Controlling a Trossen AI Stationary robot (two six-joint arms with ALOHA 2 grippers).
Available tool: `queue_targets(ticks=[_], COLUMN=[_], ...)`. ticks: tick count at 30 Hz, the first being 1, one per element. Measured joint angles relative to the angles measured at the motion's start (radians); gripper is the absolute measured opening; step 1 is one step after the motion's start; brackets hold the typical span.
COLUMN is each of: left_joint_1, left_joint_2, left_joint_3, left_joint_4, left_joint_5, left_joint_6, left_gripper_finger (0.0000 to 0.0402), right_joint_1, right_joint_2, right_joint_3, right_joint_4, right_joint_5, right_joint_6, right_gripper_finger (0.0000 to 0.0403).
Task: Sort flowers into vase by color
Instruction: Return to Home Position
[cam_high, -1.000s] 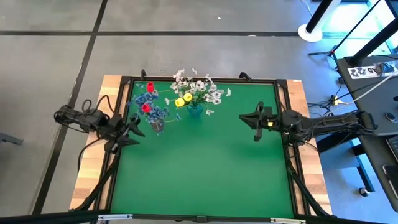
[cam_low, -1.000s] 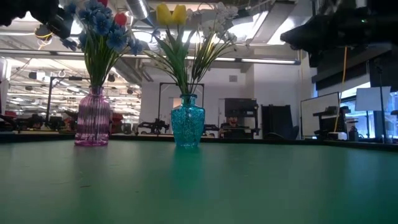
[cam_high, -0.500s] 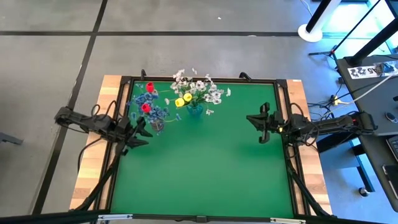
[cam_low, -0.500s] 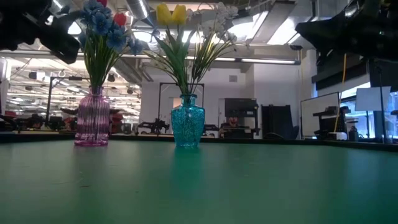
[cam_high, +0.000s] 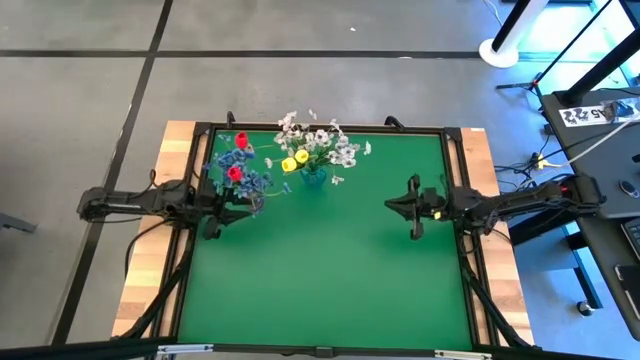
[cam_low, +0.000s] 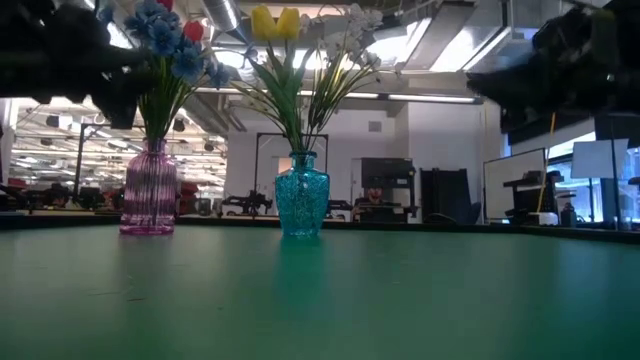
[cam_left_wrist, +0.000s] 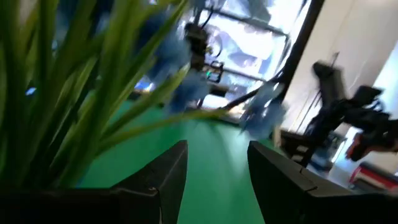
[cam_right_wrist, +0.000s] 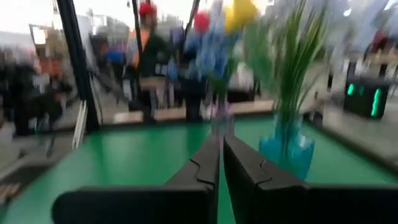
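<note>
Standing at the upper middle of the green worktop (cam_high: 330, 270), the flowers (cam_low: 275, 22) are split: blue and red in the violet vase (cam_low: 149, 190), yellow and white in the teal vase (cam_low: 301, 195). A lit workshop hall lies behind. The left tool (cam_left_wrist: 217, 177), fingers parted and empty, sits beside the violet vase; the right tool (cam_right_wrist: 221, 165), pinched together on nothing, hangs centre-right. Since the earlier frame the left arm has swung level.
</note>
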Motion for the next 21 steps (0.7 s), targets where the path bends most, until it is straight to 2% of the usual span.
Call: queue_targets(ticks=[2, 6, 11, 16, 19, 21], left_joint_1=[0.013, 0.035, 0.060, 0.061, 0.061, 0.061], left_joint_2=[0.000, 0.000, 0.000, 0.000, 0.000, 0.000], left_joint_3=[0.000, 0.001, 0.001, 0.001, 0.001, 0.001], left_joint_4=[-0.042, -0.064, -0.065, -0.065, -0.065, -0.065], left_joint_5=[-0.004, -0.027, -0.034, -0.034, -0.034, -0.034], left_joint_6=[0.000, 0.049, 0.071, 0.071, 0.071, 0.071], left_gripper_finger=[0.0165, 0.0165, 0.0165, 0.0165, 0.0165, 0.0165], right_joint_1=[0.000, 0.000, 0.014, 0.077, 0.116, 0.138], right_joint_2=[0.033, 0.074, 0.074, 0.080, 0.010, -0.058], right_joint_3=[0.000, -0.001, -0.004, -0.004, -0.005, -0.004], right_joint_4=[-0.034, 0.009, 0.036, 0.036, 0.022, -0.062], right_joint_5=[-0.004, -0.031, -0.163, -0.001, -0.032, -0.037], right_joint_6=[0.010, 0.013, 0.092, 0.111, 0.128, 0.126], right_gripper_finger=[0.0024, 0.0024, 0.0024, 0.0024, 0.0024, 0.0024])
